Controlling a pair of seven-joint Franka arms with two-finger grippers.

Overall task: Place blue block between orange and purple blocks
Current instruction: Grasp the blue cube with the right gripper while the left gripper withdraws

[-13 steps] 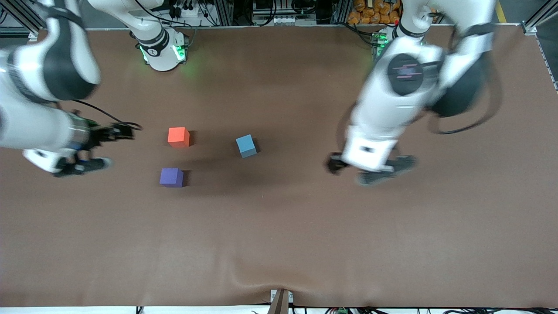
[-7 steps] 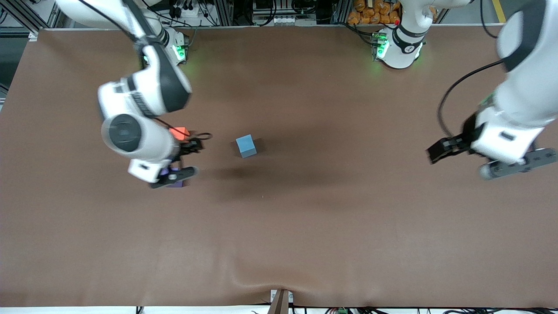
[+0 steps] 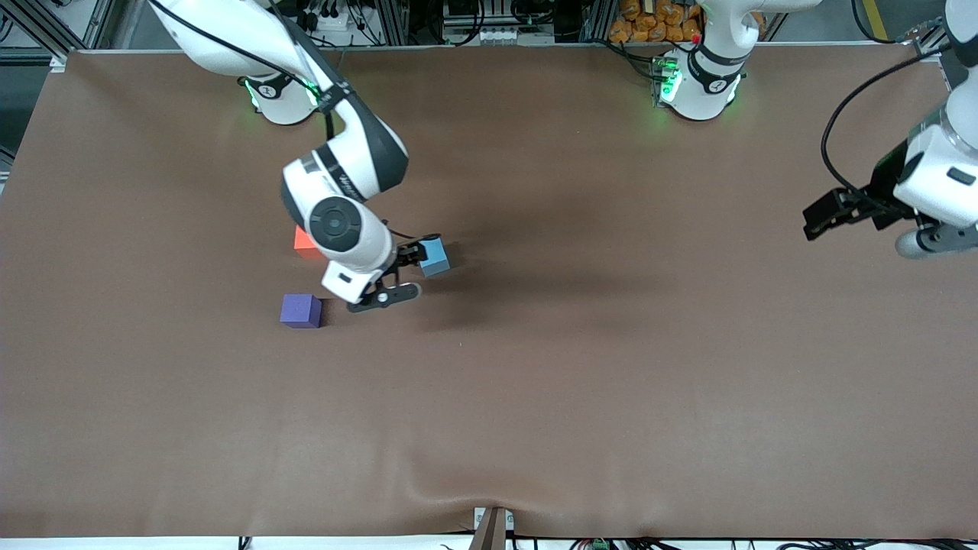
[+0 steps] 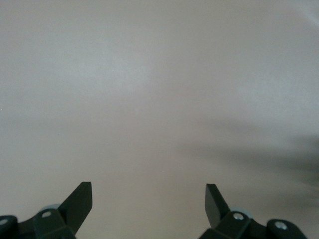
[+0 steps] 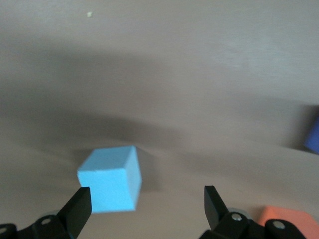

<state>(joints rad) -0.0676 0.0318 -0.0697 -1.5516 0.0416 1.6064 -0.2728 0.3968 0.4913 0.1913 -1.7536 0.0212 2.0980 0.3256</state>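
Note:
The blue block (image 3: 434, 256) sits on the brown table and also shows in the right wrist view (image 5: 110, 184). The orange block (image 3: 302, 240) is partly hidden under the right arm; its corner shows in the right wrist view (image 5: 289, 220). The purple block (image 3: 300, 311) lies nearer the front camera than the orange one, and its edge shows in the right wrist view (image 5: 313, 137). My right gripper (image 3: 399, 273) is open and still well above the table near the blue block, between it and the other two cubes; the block lies just ahead of one fingertip (image 5: 79, 203). My left gripper (image 3: 871, 229) is open and empty.
The brown table cover (image 3: 535, 397) has a small wrinkle at its front edge. The left wrist view shows only bare cover (image 4: 159, 99) between the left gripper's open fingers. The left arm waits at its own end of the table.
The right arm has swung from its end of the table, over the orange and purple blocks, to the blue block. The left arm has drawn back to its own end. The blocks have not moved.

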